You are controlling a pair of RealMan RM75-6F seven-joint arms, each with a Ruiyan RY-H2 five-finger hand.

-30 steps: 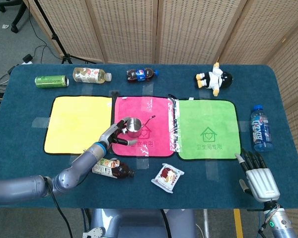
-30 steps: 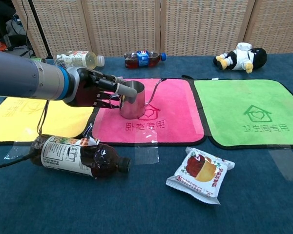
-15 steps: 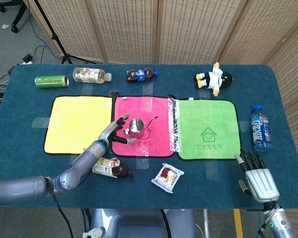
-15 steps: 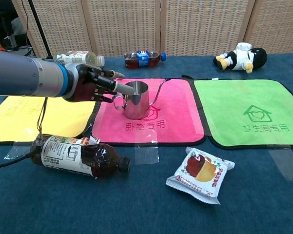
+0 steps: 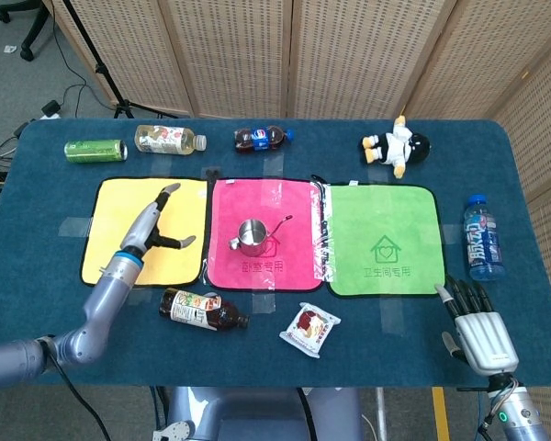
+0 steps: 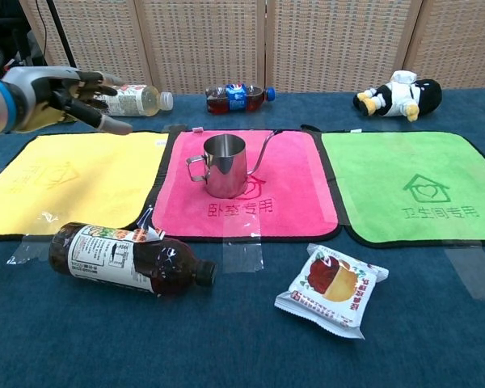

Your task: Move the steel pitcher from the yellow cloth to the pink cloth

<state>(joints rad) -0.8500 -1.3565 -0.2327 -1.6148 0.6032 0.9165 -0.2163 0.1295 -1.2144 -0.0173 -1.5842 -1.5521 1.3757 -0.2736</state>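
Note:
The steel pitcher (image 5: 250, 236) (image 6: 224, 166) stands upright on the pink cloth (image 5: 260, 202) (image 6: 295, 190), its thin spout pointing right and its handle to the left. Nothing touches it. My left hand (image 5: 152, 223) (image 6: 65, 96) hovers over the yellow cloth (image 5: 124, 230) (image 6: 73, 182), well left of the pitcher, fingers spread and holding nothing. My right hand (image 5: 473, 317) hovers near the table's front right corner, fingers apart, empty; it shows only in the head view.
A brown drink bottle (image 5: 202, 310) (image 6: 125, 259) lies in front of the cloths, a snack packet (image 5: 309, 329) (image 6: 331, 287) to its right. A green cloth (image 5: 383, 239), blue bottle (image 5: 483, 237), penguin toy (image 5: 397, 147), cola bottle (image 5: 260, 138), tea bottle (image 5: 168, 140) and green can (image 5: 95, 150) surround them.
My left hand let go of the pitcher and drew back leftward and up, from the pink cloth to above the yellow cloth. The pitcher stays standing on the pink cloth.

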